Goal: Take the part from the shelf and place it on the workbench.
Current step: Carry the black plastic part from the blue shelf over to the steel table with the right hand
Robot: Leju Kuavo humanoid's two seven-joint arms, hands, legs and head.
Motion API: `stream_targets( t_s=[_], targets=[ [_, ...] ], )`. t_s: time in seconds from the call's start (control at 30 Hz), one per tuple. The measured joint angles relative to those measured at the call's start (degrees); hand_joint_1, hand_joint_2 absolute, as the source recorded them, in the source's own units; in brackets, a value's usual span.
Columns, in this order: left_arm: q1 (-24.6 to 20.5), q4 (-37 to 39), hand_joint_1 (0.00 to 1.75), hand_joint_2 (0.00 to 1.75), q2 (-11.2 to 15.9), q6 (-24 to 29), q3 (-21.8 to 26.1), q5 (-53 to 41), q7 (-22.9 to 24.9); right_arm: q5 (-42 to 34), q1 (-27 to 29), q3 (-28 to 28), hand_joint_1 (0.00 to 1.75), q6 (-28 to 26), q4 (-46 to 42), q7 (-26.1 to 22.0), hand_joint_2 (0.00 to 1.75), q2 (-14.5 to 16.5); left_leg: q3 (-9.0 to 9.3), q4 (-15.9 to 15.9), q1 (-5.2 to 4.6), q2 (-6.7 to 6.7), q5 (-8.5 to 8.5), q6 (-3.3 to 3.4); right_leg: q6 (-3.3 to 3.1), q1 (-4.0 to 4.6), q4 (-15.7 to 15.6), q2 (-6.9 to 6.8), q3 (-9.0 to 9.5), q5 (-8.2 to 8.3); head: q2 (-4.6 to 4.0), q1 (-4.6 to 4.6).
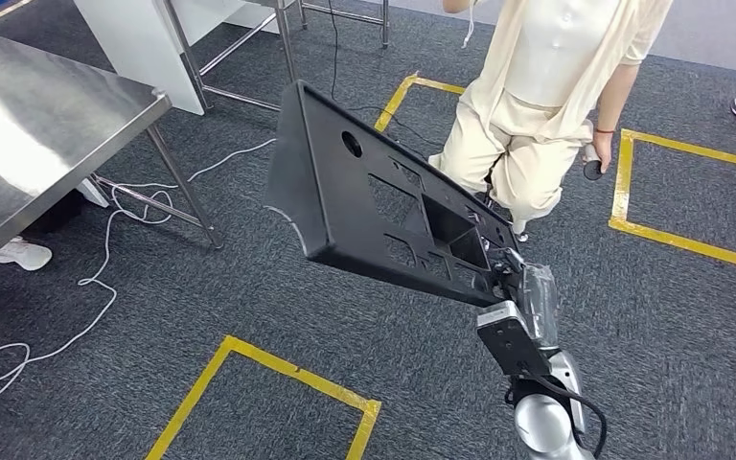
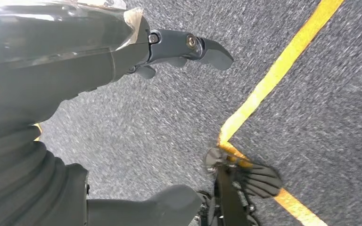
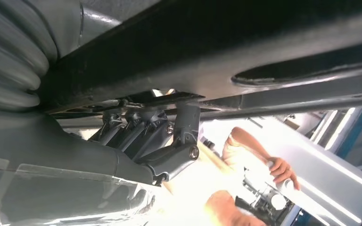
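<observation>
Head view: black plastic panel [image 1: 383, 206] in air above grey carpet [image 1: 153, 287], long axis from 10 o'clock to 4 o'clock, far end points toward steel workbench [image 1: 48, 125]. Right hand [image 1: 510, 273] grasps panel near end, silver arm rises from 5 o'clock. Person in cream clothes [image 1: 546, 86] at 1 o'clock.

Left wrist view: left hand [image 2: 122, 117] released, fingers apart, above carpet and yellow tape [image 2: 273, 80].

Right wrist view: dark fingers [image 3: 169, 141] clamped on panel edge.

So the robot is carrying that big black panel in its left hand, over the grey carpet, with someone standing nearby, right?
Not quite: the right hand holds the black panel, as the head view shows. The left hand holds nothing. The grey carpet and the person are as you say.
</observation>
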Motion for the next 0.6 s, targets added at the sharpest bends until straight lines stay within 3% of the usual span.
stream_targets(
  t_s=[0.07,0.1,0.13,0.17,0.23,0.3,0.37,0.43,0.47,0.53,0.6],
  targets=[
    [-0.1,0.0,0.0,1.75,0.0,0.0,0.0,0.0,-0.1,0.0,0.1,0.0,1.75,0.0,0.0,0.0,1.75,0.0,-3.86,7.8,0.06,1.33,-3.35,-0.29,-0.37,0.34,0.0,-1.1,-0.03,-0.12,0.0,-0.17],
    [0.0,0.0,0.0,1.75,0.0,0.1,0.0,0.0,-0.1,0.0,0.1,0.0,1.75,0.0,0.0,0.0,1.75,0.0,-4.91,9.8,0.07,1.53,-3.71,-0.32,-0.44,0.46,0.0,-1.66,-0.04,-0.18,0.0,-0.19],
    [0.0,0.0,0.0,1.75,0.0,0.1,0.0,0.0,-0.1,0.0,0.1,0.0,1.75,0.0,0.0,0.0,1.75,0.0,-4.72,9.2,0.06,1.67,-2.83,-0.26,-0.5,0.54,0.0,-2.17,-0.01,-0.23,0.0,-0.19],
    [0.0,0.0,0.0,1.75,0.0,0.1,0.0,0.0,-0.1,0.0,0.1,0.0,1.75,0.0,0.0,0.0,1.75,0.0,-3.2,6.1,0.04,2.0,-1.0,-0.1,-0.49,0.59,0.0,-2.65,0.07,-0.31,0.0,-0.19],
    [0.0,0.0,0.0,1.75,0.1,0.1,0.0,0.0,-0.1,0.1,0.0,0.0,1.75,0.0,0.0,0.0,1.75,0.0,1.24,-2.4,-0.25,4.03,2.54,0.44,-0.27,0.89,0.0,-3.49,0.31,-0.54,0.0,-0.18],
    [-0.1,0.0,0.0,1.75,0.1,0.1,0.0,0.0,-0.1,0.1,0.0,0.0,1.75,0.0,0.0,0.0,1.75,0.0,3.38,-6.6,-0.71,5.38,3.6,0.94,0.16,1.23,0.0,-4.2,0.51,-0.8,0.0,-0.13],
    [-0.1,0.0,0.0,1.75,0.1,0.1,0.0,0.0,-0.1,0.1,-0.1,0.0,1.75,0.0,0.0,-0.1,1.75,0.0,3.39,-7.0,-1.0,4.5,3.58,1.42,0.7,1.3,-0.2,-5.03,0.83,-0.94,0.0,-0.14],
    [-0.1,0.0,0.0,1.75,0.1,0.0,0.0,0.1,-0.1,0.1,-0.1,0.0,1.75,0.0,-0.1,-0.1,1.75,-0.1,3.99,-7.8,-0.75,3.43,4.07,2.11,1.12,1.26,0.6,-4.16,0.73,-1.64,0.0,-0.03],
    [-0.2,0.0,0.0,1.75,0.0,-0.1,0.1,0.2,-0.1,0.1,-0.1,0.0,1.75,0.1,-0.1,-0.1,1.75,-0.1,4.32,-8.2,-0.56,2.86,4.35,2.41,1.06,1.23,2.5,-2.95,-0.03,-2.66,0.0,0.11],
    [-0.3,0.0,0.0,1.75,0.0,-0.4,0.1,0.5,-0.1,0.0,-0.1,0.0,1.75,0.2,0.0,-0.1,1.75,-0.3,4.46,-8.4,-0.4,1.63,4.56,2.68,0.59,1.03,9.7,-0.62,-3.5,-5.9,0.0,0.47],
    [-0.3,0.0,0.0,1.75,0.1,-0.5,0.2,0.7,-0.1,-0.2,-0.1,0.1,1.75,0.2,0.3,-0.1,1.75,-0.4,4.42,-8.4,-0.41,0.2,4.55,2.69,0.69,0.92,16.5,-0.09,-7.22,-8.03,0.0,0.66]
  ],
)
